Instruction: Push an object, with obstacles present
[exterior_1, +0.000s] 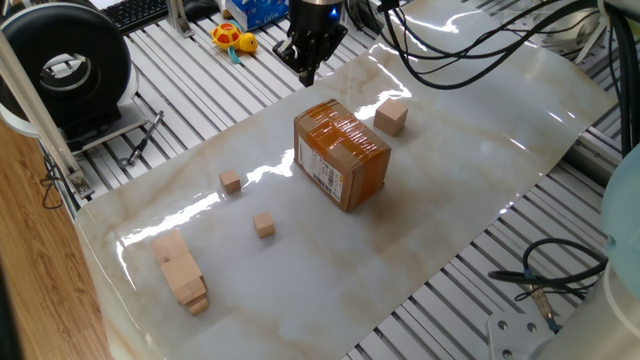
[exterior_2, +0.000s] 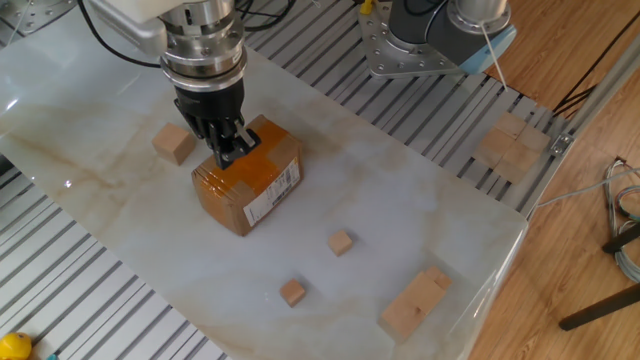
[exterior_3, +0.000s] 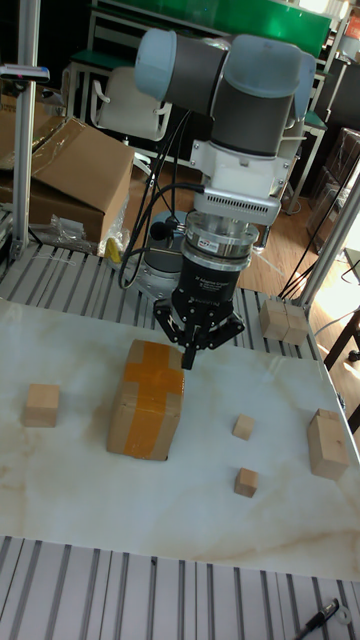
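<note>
Two small light-tan wooden cubes lie apart on the marble sheet, one (exterior_1: 231, 181) (exterior_2: 292, 292) (exterior_3: 246, 482) and the other (exterior_1: 264, 225) (exterior_2: 341, 242) (exterior_3: 243, 427); which of them is the object I cannot tell. My gripper (exterior_1: 305, 75) (exterior_2: 228, 155) (exterior_3: 189, 363) is shut on nothing, pointing down over the far top edge of the taped cardboard box (exterior_1: 341, 157) (exterior_2: 247, 186) (exterior_3: 146, 398). Both small cubes sit well beyond the box from it. A bigger tan cube (exterior_1: 391, 118) (exterior_2: 173, 143) (exterior_3: 41, 404) rests beside the box.
Long stacked wooden blocks (exterior_1: 181, 271) (exterior_2: 414, 304) (exterior_3: 327, 442) stand near the sheet's corner. More blocks (exterior_2: 508, 146) (exterior_3: 280, 320) sit off the sheet on the slatted frame. A toy (exterior_1: 233, 40) and cables lie beyond the edge.
</note>
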